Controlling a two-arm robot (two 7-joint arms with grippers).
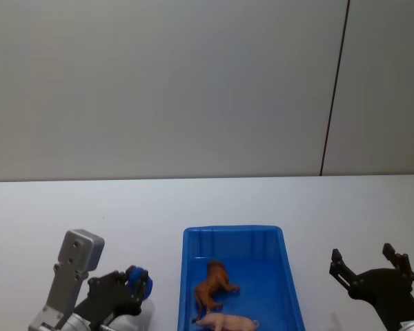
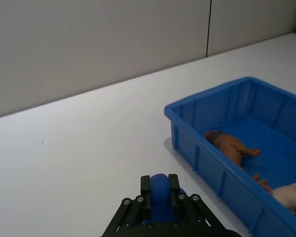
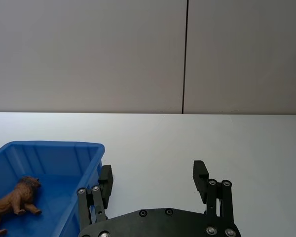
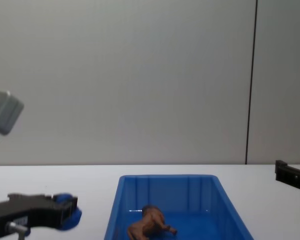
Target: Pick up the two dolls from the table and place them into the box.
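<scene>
Both grippers sit clear of the box (image 1: 283, 276) in the head view: the left gripper (image 1: 136, 283) just to its left with its black fingers drawn together on a blue object, the right gripper (image 1: 367, 267) to its right, spread wide and empty. Inside the box the brown lion doll (image 1: 212, 284) lies beside the pink pig doll (image 1: 228, 322), which is nearer the robot.

From the left wrist, the closed left fingers (image 2: 159, 193) hover over bare table (image 2: 89, 138) beside the box wall, the lion and pig inside.

From the right wrist, the wide right fingers (image 3: 201, 174) stand over bare table beside the box; the lion rests within.

At chest height the lion shows behind the box's rim.

Judging by this, the blue object in the left gripper is still to be placed in the box.
</scene>
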